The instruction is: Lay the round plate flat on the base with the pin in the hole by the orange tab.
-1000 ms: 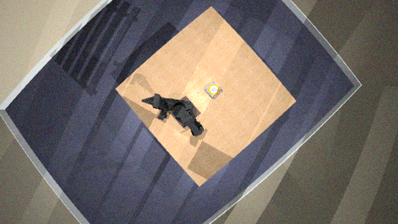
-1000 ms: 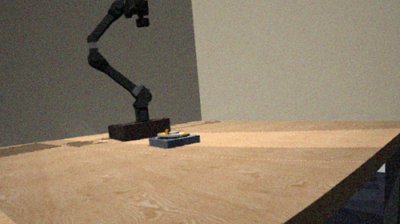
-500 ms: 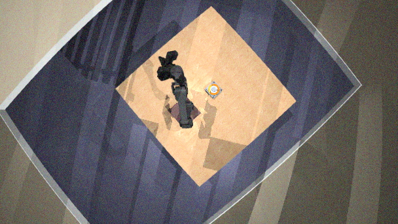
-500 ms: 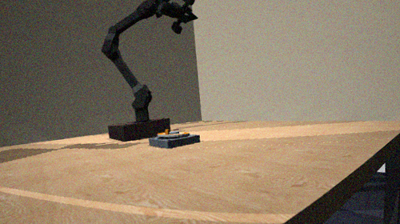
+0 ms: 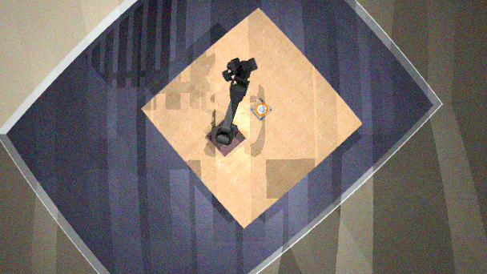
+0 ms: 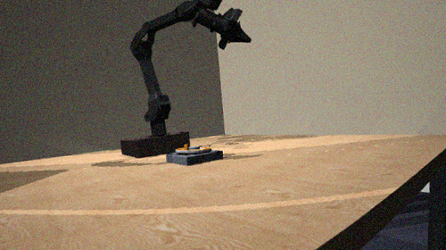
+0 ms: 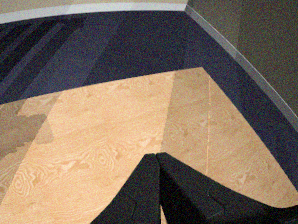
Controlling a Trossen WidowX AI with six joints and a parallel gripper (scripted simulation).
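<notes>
Here, the end effector (image 6: 239, 37) hangs high in the air on the black arm (image 6: 148, 77), clenched with its fingers pressed together and nothing between them. In the exterior view it points down and toward 4 o'clock, far above the bench (image 6: 237, 194). In the top view the arm reaches from its dark mount (image 5: 225, 138) toward 12 o'clock, and the end effector (image 5: 240, 69) sits at the far end of it.

The round plate (image 5: 261, 109) lies on its square grey base (image 5: 255, 113), at about 2 o'clock from the arm's mount and at about 5 o'clock from the end effector in the top view. Plate and end effector are well apart, with no part of the arm touching the plate. In the exterior view the plate (image 6: 196, 150) rests on top of the blue-grey base (image 6: 194, 157), just in front of the mount, and the orange tab (image 6: 185, 147) shows at its left edge. The pin and the hole are too small to make out, so I cannot tell whether the plate lies flat or tilted.

The wrist view shows only the two dark fingers meeting at 6 o'clock, with the bench corner (image 7: 193, 72) and the dark floor (image 7: 133, 43) beyond.
</notes>
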